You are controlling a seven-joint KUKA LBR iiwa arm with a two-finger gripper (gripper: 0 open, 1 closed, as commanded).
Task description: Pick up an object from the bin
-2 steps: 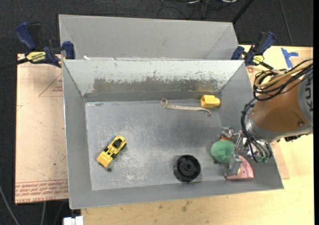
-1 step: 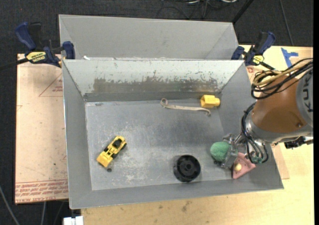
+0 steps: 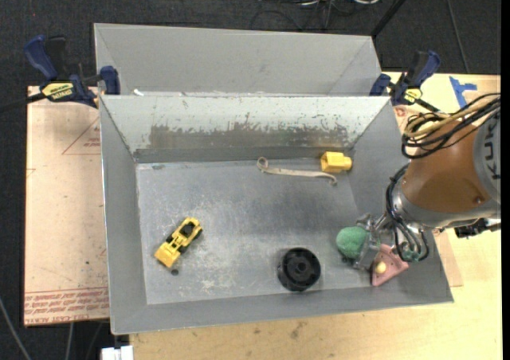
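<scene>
A: Where is the claw [image 3: 370, 253]?

B: Low in the near right corner of the bin [image 3: 239, 215], under the arm's orange cover. How wide it stands I cannot tell, because the wrist and cables hide it, and I see nothing clearly gripped in it.

A: What lies closest to it?

B: There are two things, one on each side. A rounded green lump [image 3: 347, 240] touches it on the side toward the bin's middle. A pink wedge-shaped piece [image 3: 390, 268] lies just beside it, toward the corner wall.

A: How would the green lump handle?

B: It looks light and probably soft, like foam or rubber, so I'd expect it to give under pressure and not slip. I'd take it across its widest part. A pinch near the top of a rounded thing could squeeze it out.

A: And the pink piece?

B: It seems light too, but stiffer and flatter. It lies close to the wall, so there is little room to get around it. Its narrow end looks like the easier place to grip.

A: Is anything else nearby?

B: A black round disc [image 3: 299, 268] sits near the front wall. A yellow block [image 3: 335, 162] with a thin wrench beside it lies by the back slope. A yellow toy truck [image 3: 178, 242] is well apart on the far left.
</scene>
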